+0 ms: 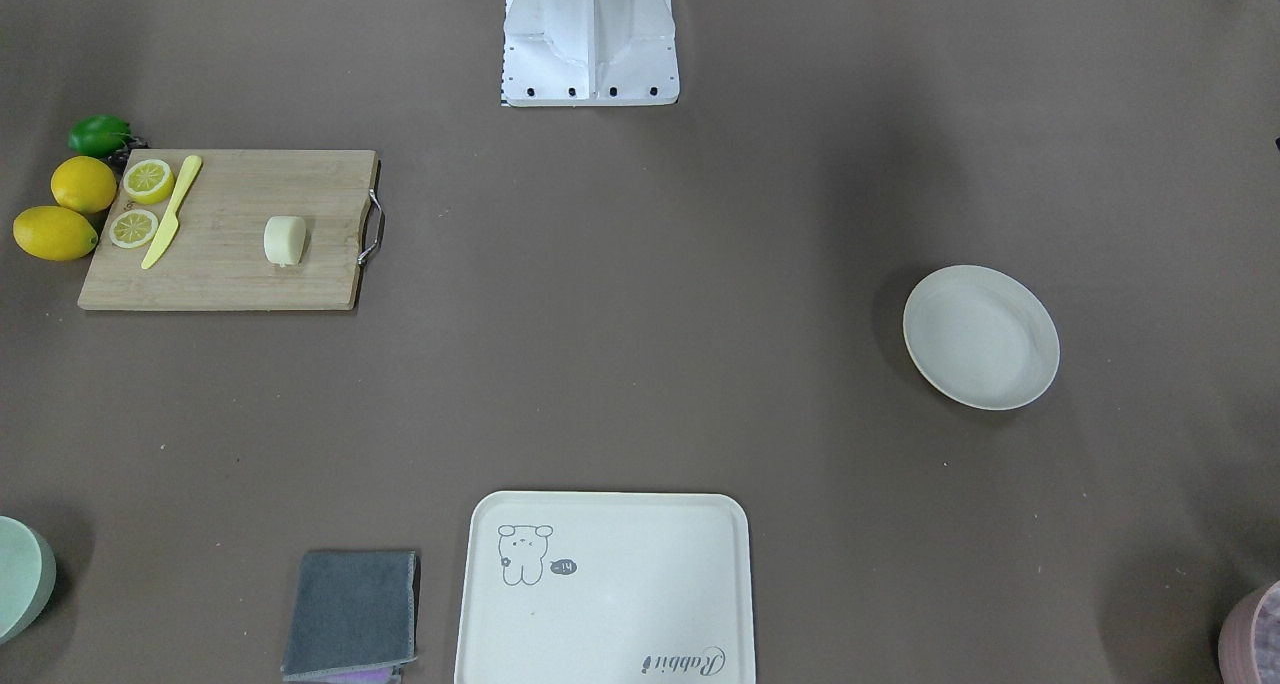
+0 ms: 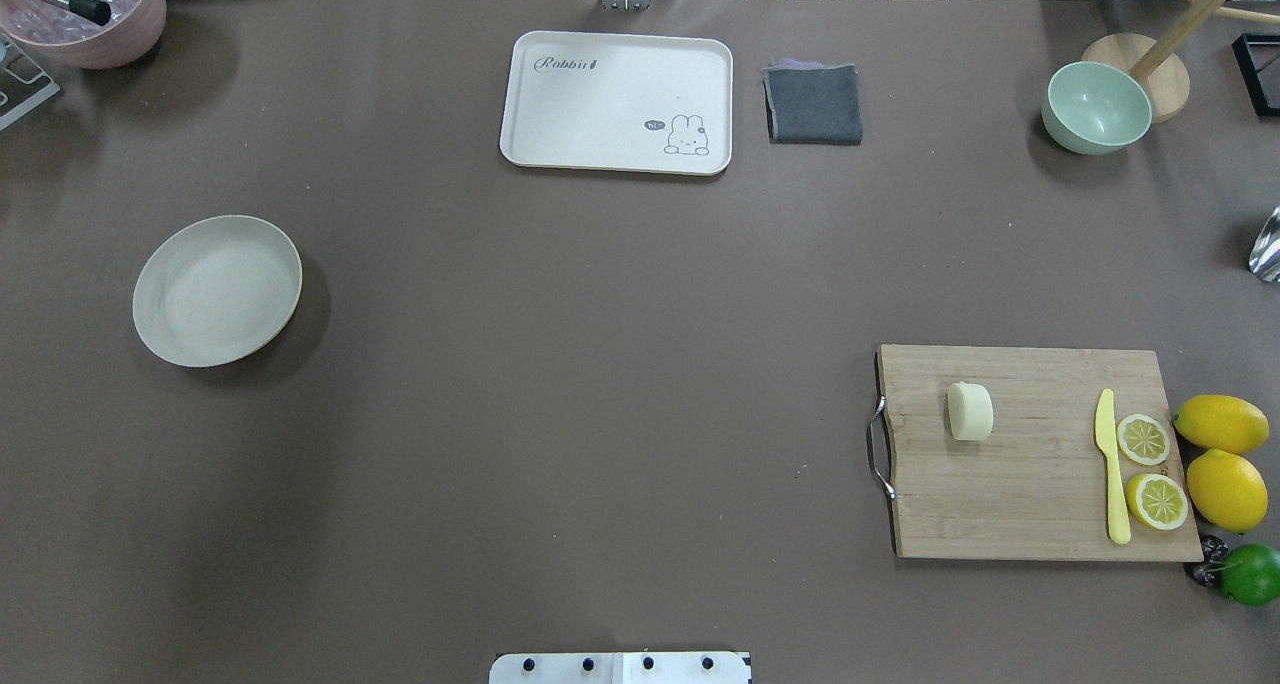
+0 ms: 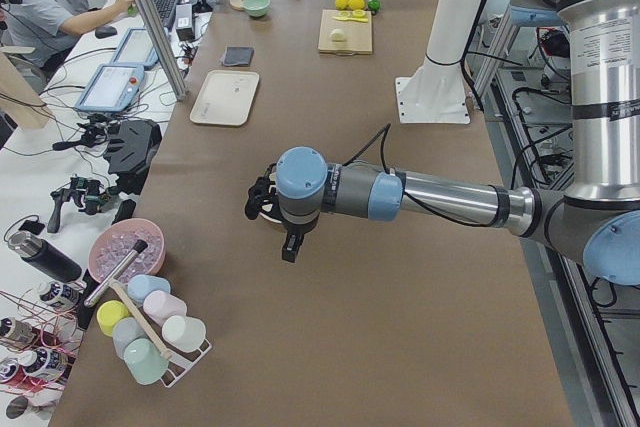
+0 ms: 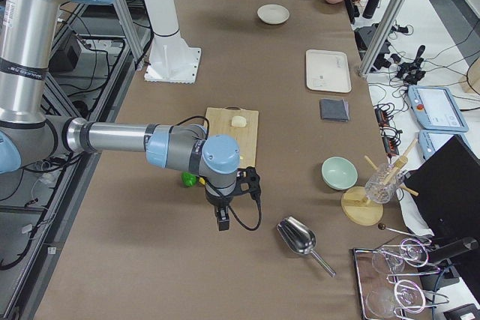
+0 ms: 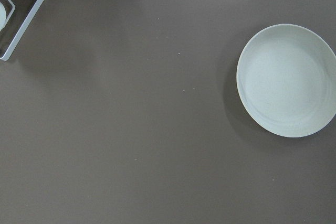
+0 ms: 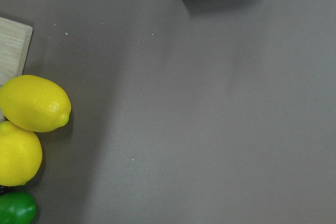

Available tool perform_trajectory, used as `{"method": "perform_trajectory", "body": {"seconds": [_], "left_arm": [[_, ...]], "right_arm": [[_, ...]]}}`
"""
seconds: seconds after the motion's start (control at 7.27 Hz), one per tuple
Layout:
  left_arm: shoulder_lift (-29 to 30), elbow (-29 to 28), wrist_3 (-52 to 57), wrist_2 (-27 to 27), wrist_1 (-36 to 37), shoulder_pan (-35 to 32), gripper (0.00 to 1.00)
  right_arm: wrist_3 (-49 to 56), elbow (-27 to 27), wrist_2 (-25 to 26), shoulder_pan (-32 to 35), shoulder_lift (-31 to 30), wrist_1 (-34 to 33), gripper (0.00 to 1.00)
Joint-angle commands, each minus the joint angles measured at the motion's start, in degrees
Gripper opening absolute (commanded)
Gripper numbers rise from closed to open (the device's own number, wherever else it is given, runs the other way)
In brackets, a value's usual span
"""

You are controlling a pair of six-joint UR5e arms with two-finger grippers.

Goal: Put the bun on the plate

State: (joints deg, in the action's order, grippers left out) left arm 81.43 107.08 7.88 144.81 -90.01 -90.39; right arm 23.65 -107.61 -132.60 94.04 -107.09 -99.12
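Barely begun: approach step, bun (image 2: pixel 970 411) not yet picked. Right gripper (image 4: pixel 252 182) hovers over bare table (image 2: pixel 600 364) beside lemons (image 6: pixel 34 103), left gripper (image 3: pixel 260 199) near plate (image 2: pixel 217 290); open or closed, cannot tell for either. Bun on cutting board (image 2: pixel 1040 504), toward handle end; plate empty, well apart. Next, likely: left gripper moves to plate, closes on it. Overhead shows bun and plate, no grippers; right wrist view misses bun.

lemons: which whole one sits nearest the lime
The middle lemon, which sits between the lime and the other lemon; that one lies farther along the board's edge.
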Motion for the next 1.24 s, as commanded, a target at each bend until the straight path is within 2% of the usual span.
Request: {"method": "perform_trajectory", "body": {"seconds": [0.0, 0.14, 0.28, 0.41, 0.69, 0.83, 0.96, 1.1], "left_arm": [[1.6, -1.7, -3.9, -0.3, -0.8, 1.8, 0.98], [3.0, -3.6, -5.6, -0.7, -3.8, 4.0, 0.98], [3.1, -7.0, -8.9, -0.7, -10.8, 5.0, 0.98], [3.2, -10.2, -15.7, -0.8, -19.1, 8.5, 0.98], [3.7, -12.5, -35.0, -10.3, -32.6, 19.8, 0.97], [5.5, -15.3, -39.5, -10.9, -37.3, 23.0, 0.97], [8.0, -20.5, -40.6, -10.9, -41.5, 26.2, 0.96], [8.7, -22.6, -43.5, -10.9, -44.9, 26.8, 0.96]], "right_arm": [[0.2, 0.4, -5.6, 0.0, 0.4, 0.2, 1.00], [0.3, 0.0, -5.8, 0.0, 0.7, 0.1, 1.00], [0.5, -0.4, -6.4, 0.0, 0.7, 1.1, 1.00], [0.1, 0.0, -7.2, 0.0, 0.1, 5.9, 1.00], [-0.4, 0.5, -7.7, -0.1, 0.0, 7.5, 1.00], [-0.9, 0.6, -7.8, -0.2, 0.0, 7.6, 1.00], [-0.7, 0.9, -7.8, -0.2, -0.7, 7.8, 1.00], [-1.1, 0.9, -7.9, -0.2, -0.9, 7.7, 1.00]]}}
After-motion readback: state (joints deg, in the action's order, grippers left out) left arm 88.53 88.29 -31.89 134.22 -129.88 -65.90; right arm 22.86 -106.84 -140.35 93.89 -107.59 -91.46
